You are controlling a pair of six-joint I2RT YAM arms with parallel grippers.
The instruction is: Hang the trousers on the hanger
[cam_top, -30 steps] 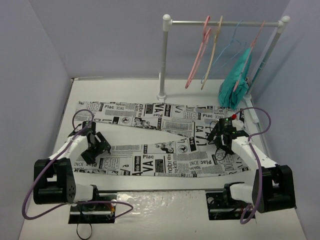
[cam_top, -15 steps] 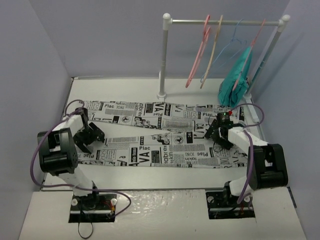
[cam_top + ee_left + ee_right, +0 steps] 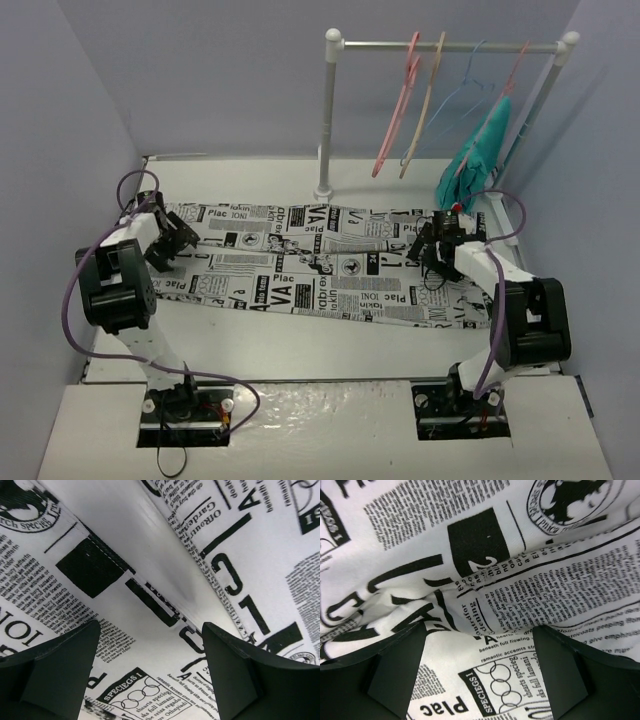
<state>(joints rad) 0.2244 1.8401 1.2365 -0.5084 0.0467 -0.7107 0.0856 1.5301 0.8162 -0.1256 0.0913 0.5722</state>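
Broadly, the worktop (image 3: 300,345) carries the trousers (image 3: 320,270) spread flat from 9 o'clock to 3 o'clock, the two newsprint legs lying side by side and partly overlapping along the middle. At 12 to 1 o'clock stands the clothes rail (image 3: 440,47), its feet close by the cloth. The pink hanger (image 3: 398,105) that I want hangs on it at about 1 o'clock, bare, with a teal garment (image 3: 478,160) on another hanger further towards 2 o'clock.

My left tool (image 3: 172,240) sits over the 9 o'clock end of the trousers and my right tool (image 3: 432,250) over the 3 o'clock end. Both wrist views show the fingers spread wide with printed fabric between them and nothing clamped. On the right, a raised fold runs across the gap.

I judge this to be the folding stage, with hanging not yet begun. Next I would need to close each tool on a doubled edge, check that both layers are caught, and only then fetch the hanger.
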